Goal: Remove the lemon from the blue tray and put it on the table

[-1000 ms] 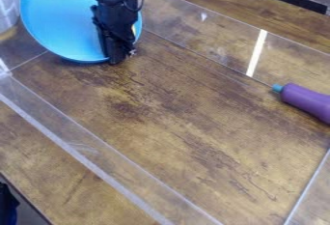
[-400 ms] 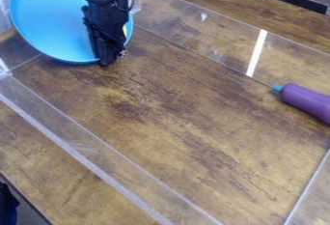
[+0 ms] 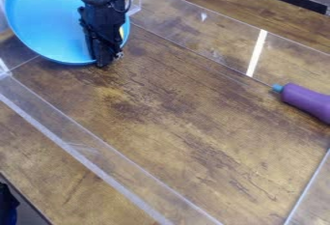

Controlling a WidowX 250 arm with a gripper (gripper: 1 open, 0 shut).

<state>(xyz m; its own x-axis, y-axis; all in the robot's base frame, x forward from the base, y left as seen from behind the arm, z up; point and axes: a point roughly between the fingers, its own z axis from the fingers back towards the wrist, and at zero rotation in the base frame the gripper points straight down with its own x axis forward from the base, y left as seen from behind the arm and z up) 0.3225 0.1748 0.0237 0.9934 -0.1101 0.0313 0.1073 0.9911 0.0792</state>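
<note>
The dark, jointed fingers [image 3: 103, 47] dipped by the edge of the round, bright blue plastic tray [image 3: 39, 16], probably to get the lemon, likely hidden behind them, but I couldn't tell if they were open or closed.

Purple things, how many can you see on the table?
1: the purple object, lying at the right edge of the picture, its teal tip pointing left. Others could be hidden behind the gripper.
</note>
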